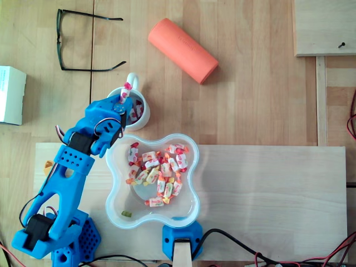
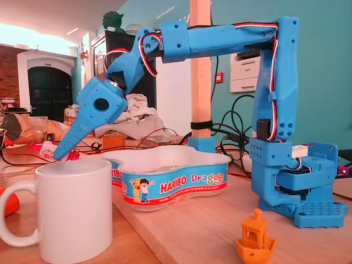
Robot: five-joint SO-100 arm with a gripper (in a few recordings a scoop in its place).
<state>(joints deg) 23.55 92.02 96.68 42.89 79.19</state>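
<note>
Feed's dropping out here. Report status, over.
Fingers shut on a wrapped candy. Candy held over the white mug, more candies inside. Candy tub beside the mug, nothing in the way.

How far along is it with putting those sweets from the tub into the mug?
Done: a few sweets lie inside the mug. In hand: the tool is shut on one wrapped sweet just above the mug's opening. Left: a large pile of sweets sits in the tub, so most of the work likely remains.
</note>
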